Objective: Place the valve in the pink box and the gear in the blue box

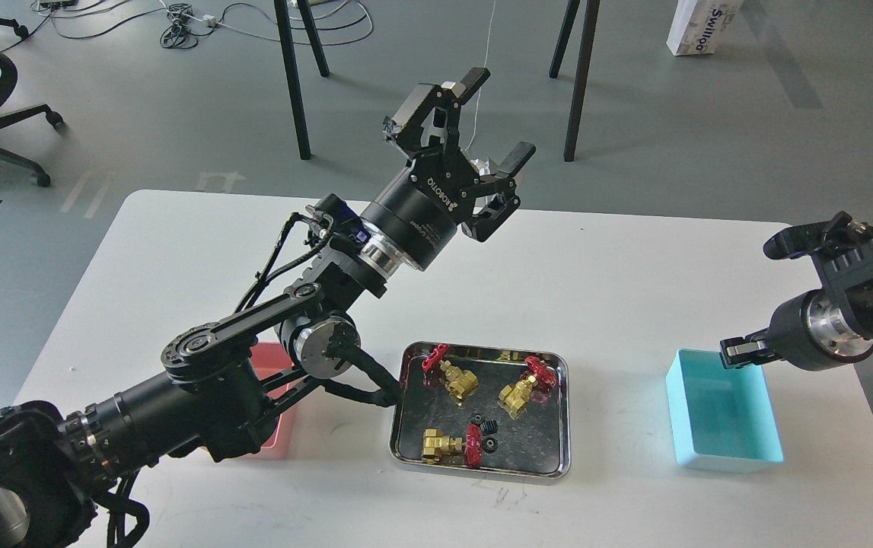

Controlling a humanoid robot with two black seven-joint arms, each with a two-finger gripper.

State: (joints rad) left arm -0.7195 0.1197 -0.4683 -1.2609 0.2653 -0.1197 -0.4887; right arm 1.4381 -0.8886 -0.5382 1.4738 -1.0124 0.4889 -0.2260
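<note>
Left claw (498, 116) marked "ROBOTIQ"; carton (702, 27) reads "Swilloo".

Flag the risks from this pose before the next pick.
1. The pink box sits mostly hidden under the left arm, so a drop there is hard to check.
2. The gears lie right against a valve in the steel tray; a grasp could nudge both.
3. The left gripper is open and raised, far from the tray.

Mirror-shiny steel tray (562, 426); brass valve (457, 380); matt white table (596, 289).
</note>
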